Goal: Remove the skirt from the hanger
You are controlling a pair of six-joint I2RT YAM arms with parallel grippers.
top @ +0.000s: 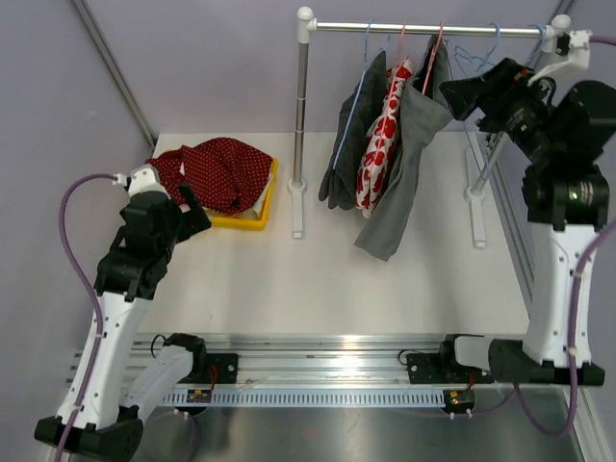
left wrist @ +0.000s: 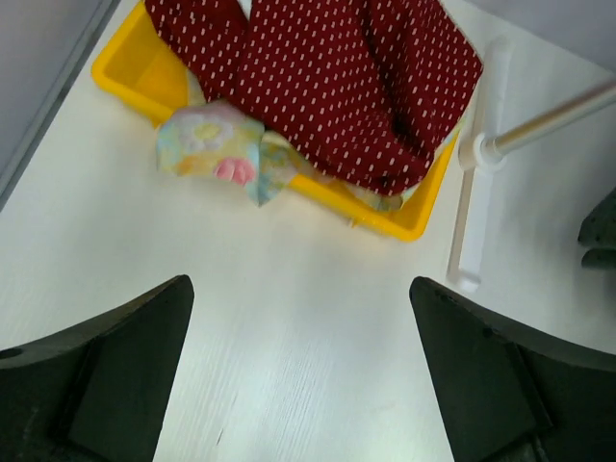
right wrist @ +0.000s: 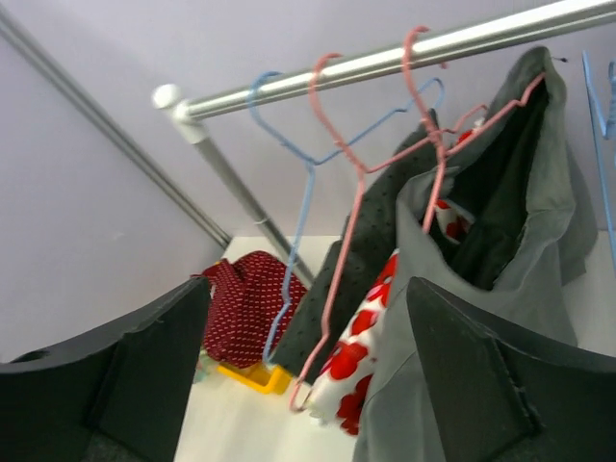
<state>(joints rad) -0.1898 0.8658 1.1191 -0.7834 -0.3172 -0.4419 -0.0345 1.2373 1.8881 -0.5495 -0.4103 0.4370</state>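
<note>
Three skirts hang from the rail (top: 423,29). A dark dotted skirt (top: 348,144) is on a blue hanger (right wrist: 300,192). A white skirt with red flowers (top: 380,144) hangs on a pink hanger (right wrist: 351,192). The grey skirt (top: 399,183) is on another pink hanger (right wrist: 433,164). My right gripper (top: 462,96) is up at the rail's right end, open, close beside the grey skirt's (right wrist: 539,250) top and holding nothing. In its wrist view the right gripper (right wrist: 308,289) frames the hangers. My left gripper (top: 192,207) hovers open over the table, empty, near the yellow bin (top: 245,221).
The yellow bin (left wrist: 125,77) holds a dark red dotted garment (left wrist: 337,77) and a pale flowered cloth (left wrist: 207,144) spilling over its rim. The rack's white feet (top: 296,207) stand on the table. More empty blue hangers (top: 481,53) hang at the rail's right end.
</note>
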